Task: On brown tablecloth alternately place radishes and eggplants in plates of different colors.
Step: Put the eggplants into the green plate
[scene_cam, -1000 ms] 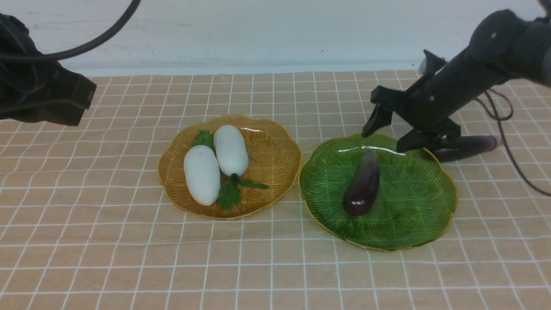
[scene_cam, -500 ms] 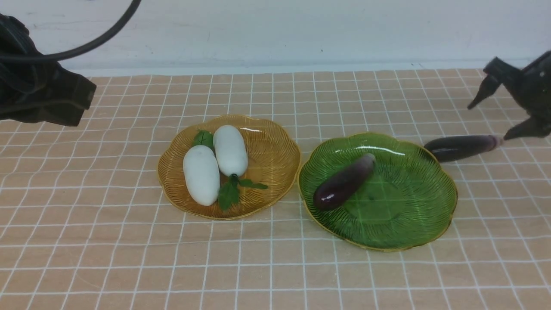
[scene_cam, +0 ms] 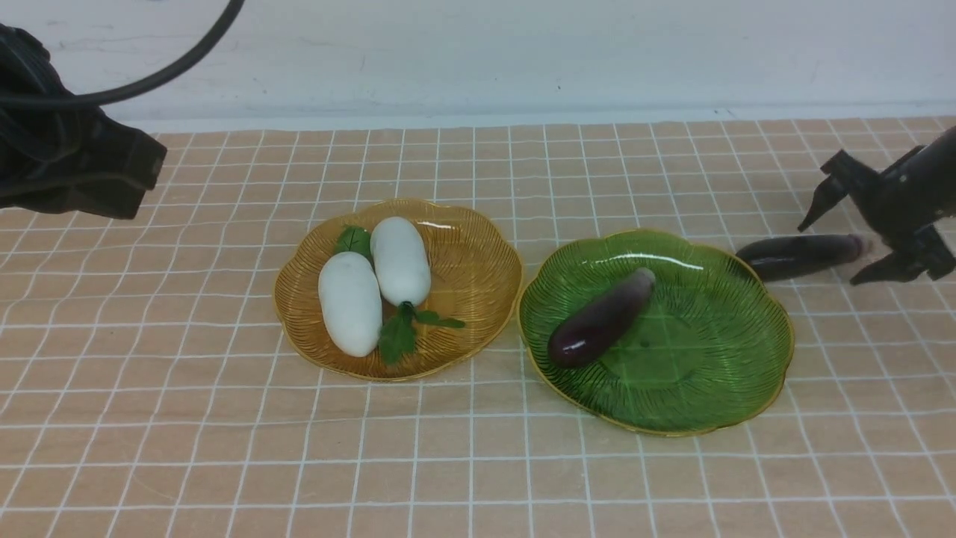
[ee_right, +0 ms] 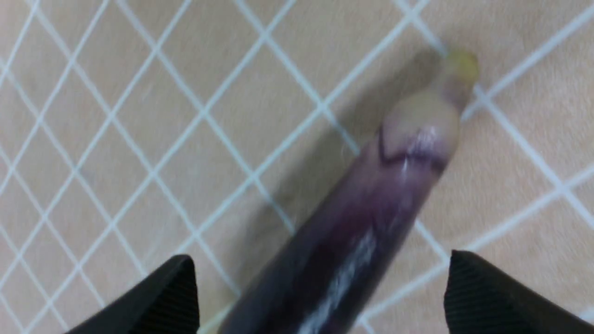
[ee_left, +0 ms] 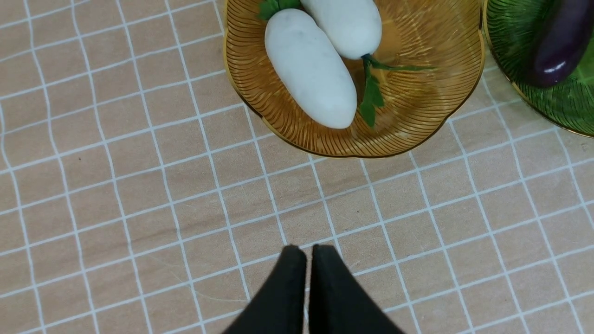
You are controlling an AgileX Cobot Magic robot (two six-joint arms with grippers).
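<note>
Right gripper (ee_right: 322, 273): fingers spread apart, nothing clamped; in the right wrist view they flank the loose eggplant (scene_cam: 801, 256) with a gap on both sides. In the front view they sit around its stem end, tips pointing toward the plates. Left gripper (ee_left: 308, 253): fingertips pressed together, only a thin slit between, nothing held, over bare brown tablecloth (ee_left: 162, 204).

Loose eggplant: dark purple, glossy, paler stem end, lying on the cloth at the far right side of the green plate (scene_cam: 717, 373). Blunt end just beside the plate's rim, stem end pointing right. Whether rim and eggplant touch, can't tell.

Green plate: scalloped gold rim, ribbed, right of center. Other eggplant (scene_cam: 601, 320) inside, in the left half, slanted, stem end up and to the right, fat end nearer the robot.

Amber plate (scene_cam: 478, 284): left of the green one, rims side by side, also ribbed and gold-edged. Two white radishes in its left half, side by side: left radish (scene_cam: 350, 304) nearer the robot, right radish (scene_cam: 400, 261) a bit farther back. Leaves of one at the far side, leaves of the other toward the near side.

Cloth: white grid, lines wavy at left. Pale wall (scene_cam: 478, 60) behind.
</note>
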